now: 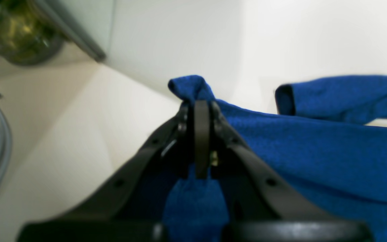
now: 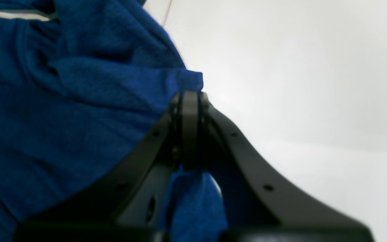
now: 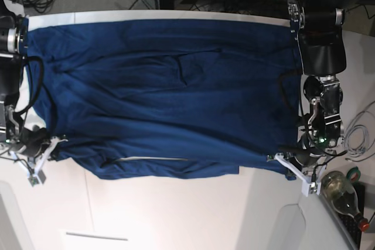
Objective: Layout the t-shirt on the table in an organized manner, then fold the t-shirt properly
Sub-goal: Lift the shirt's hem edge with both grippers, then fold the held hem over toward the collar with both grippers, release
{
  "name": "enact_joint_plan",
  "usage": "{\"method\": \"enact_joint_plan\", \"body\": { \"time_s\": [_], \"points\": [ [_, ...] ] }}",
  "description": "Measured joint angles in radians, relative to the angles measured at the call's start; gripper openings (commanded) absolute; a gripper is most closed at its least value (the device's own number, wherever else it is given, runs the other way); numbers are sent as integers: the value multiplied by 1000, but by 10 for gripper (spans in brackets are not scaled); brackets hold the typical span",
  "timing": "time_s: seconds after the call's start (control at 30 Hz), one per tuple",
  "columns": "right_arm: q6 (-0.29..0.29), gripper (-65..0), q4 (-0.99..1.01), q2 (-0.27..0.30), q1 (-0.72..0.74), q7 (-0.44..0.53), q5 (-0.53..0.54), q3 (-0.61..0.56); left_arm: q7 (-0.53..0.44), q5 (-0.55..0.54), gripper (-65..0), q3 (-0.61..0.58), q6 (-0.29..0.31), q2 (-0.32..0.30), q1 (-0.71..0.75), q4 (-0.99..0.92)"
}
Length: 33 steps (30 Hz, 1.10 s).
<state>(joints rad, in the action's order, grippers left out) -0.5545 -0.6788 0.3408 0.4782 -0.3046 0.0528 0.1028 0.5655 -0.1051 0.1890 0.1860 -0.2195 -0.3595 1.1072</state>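
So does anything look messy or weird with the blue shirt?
A bit. The dark navy-blue thin t-shirt is stretched between both arms, but its near edge sags in wrinkles, with a pale strip showing through a fold. One sleeve curls loosely.

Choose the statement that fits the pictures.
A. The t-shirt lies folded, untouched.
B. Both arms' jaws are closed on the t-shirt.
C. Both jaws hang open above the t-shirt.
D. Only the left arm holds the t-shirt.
B: each wrist view shows closed jaws pinching blue fabric of the t-shirt, at the left gripper and right gripper.
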Motion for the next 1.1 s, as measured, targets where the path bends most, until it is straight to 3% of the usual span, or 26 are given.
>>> {"method": "enact_joint_plan", "body": {
  "time_s": [0.3, 0.47, 1.1],
  "points": [
    [-1, -648, -1, 20, -18, 54, 2, 18, 0, 0, -650, 7, -3, -2, 19, 18],
    [-1, -648, -1, 39, -16, 63, 2, 18, 1, 0, -650, 107, 0, -1, 19, 18],
    [-13, -648, -3, 58, -37, 101, 3, 10, -3, 0, -650, 103, 2, 6, 122, 127]
  ]
}}
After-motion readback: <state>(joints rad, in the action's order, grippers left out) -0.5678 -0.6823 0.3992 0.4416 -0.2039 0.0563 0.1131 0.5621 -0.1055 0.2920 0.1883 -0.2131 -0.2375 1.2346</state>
